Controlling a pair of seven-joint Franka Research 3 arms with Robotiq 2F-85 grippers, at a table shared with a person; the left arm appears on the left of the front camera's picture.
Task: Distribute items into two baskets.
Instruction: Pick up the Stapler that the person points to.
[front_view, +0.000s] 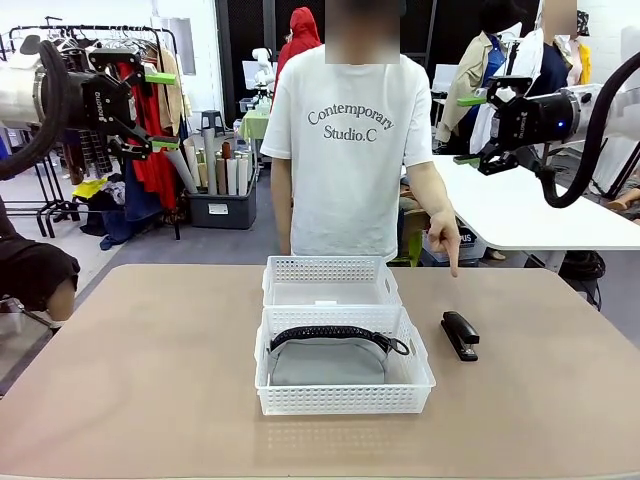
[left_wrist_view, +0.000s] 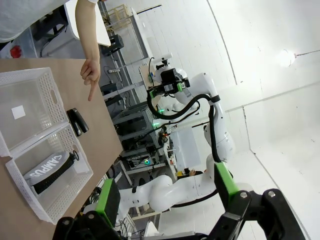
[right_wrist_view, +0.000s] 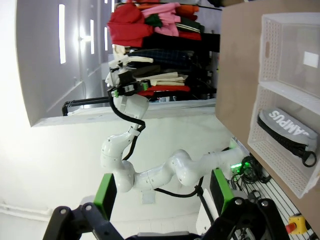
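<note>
Grey pouch (front_view: 328, 362) fills the lower-centre basket (front_view: 345, 398); stapler (front_view: 460, 334) lies right of it on the tabletop (front_view: 150, 380), a person's hand (front_view: 443, 240) pointing at it, likely cueing pickup. Left gripper (front_view: 160, 110) and right gripper (front_view: 469, 130), upper corners, gape empty.

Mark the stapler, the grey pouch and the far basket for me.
stapler (front_view: 460, 335): front view, middle of its black top.
grey pouch (front_view: 328, 363): front view, grey fabric face below the zipper.
far basket (front_view: 330, 268): front view, its far lattice wall.
</note>
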